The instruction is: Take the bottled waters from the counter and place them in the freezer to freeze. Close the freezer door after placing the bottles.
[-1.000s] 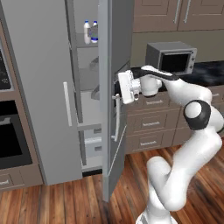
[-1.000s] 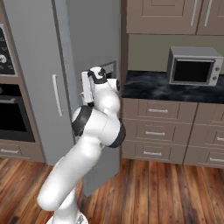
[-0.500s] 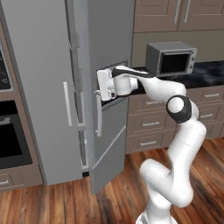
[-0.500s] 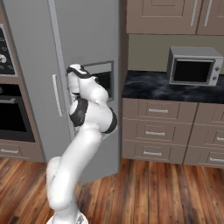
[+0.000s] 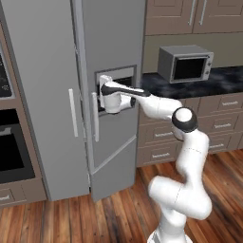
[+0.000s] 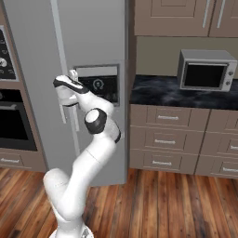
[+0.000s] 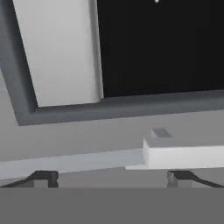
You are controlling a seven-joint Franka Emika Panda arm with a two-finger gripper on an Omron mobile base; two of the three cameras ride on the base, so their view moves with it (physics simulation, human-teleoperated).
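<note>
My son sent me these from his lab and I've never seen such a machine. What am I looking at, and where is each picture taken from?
It is a computer-rendered kitchen, not a real one. The white jointed thing is a robot arm on a base that can drive. Two pictures come from cameras on that base, behind the arm to its left and right. The third comes from a camera on its hand, pressed close against the freezer door: the black area is the door's dispenser recess. The gripper at the arm's end is open, holding nothing, and sits against the door by the pale handle. The door looks nearly shut, though a gap shows at its lower edge. A microwave stands on the black counter.
</note>
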